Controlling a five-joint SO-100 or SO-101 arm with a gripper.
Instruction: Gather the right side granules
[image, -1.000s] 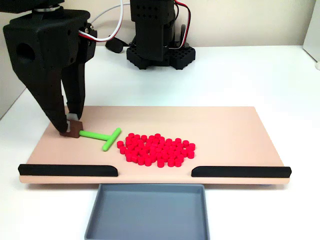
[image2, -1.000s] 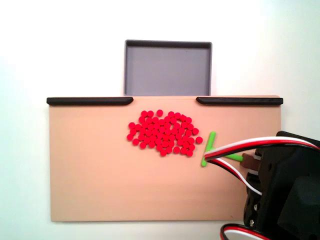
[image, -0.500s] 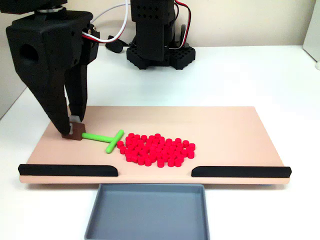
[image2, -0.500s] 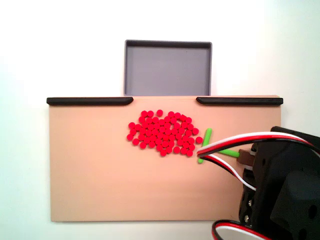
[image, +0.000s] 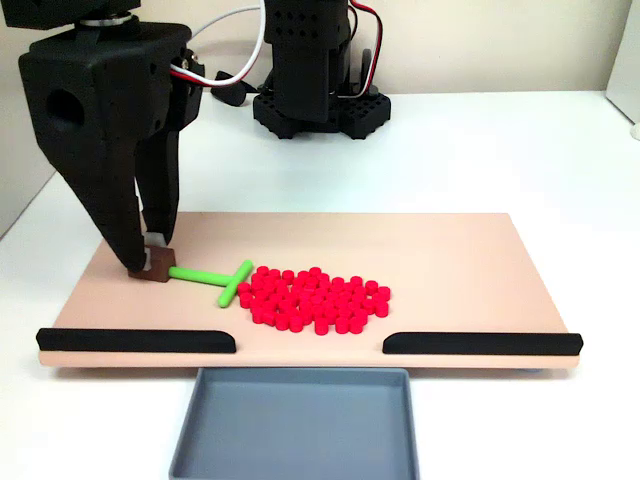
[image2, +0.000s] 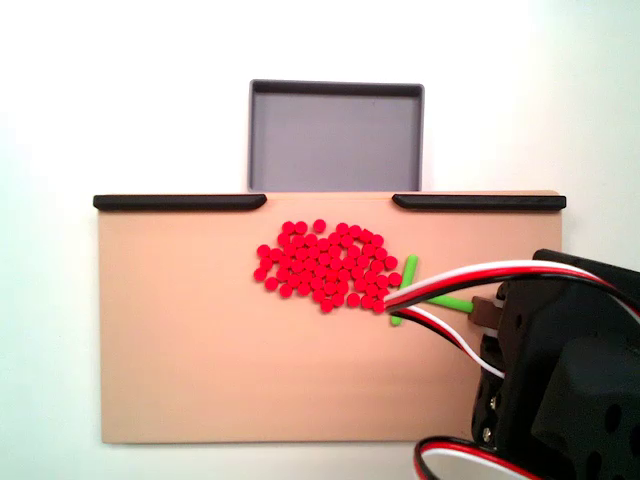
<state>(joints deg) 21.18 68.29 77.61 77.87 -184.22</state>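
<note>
The red granules (image: 315, 298) lie in one dense pile on the tan board (image: 450, 250), near its front middle. In the other fixed view the granules (image2: 325, 265) sit just below the gap between the rails. My gripper (image: 149, 259) stands at the board's left end, shut on the brown block (image: 156, 265) at the tail of the green T-shaped pusher (image: 205, 275). The pusher's crossbar (image2: 403, 290) rests against the pile's edge. The arm's black body (image2: 560, 380) hides the fingertips from above.
Two black rails (image: 135, 340) (image: 480, 343) line the board's front edge with a gap between them. A grey tray (image: 295, 420) sits below that gap. The arm's base (image: 310, 70) stands behind the board. White table surrounds everything.
My gripper has slid the green pusher toward the pile; its crossbar went from a short gap away to meeting the pile's edge. The granules have hardly shifted.
</note>
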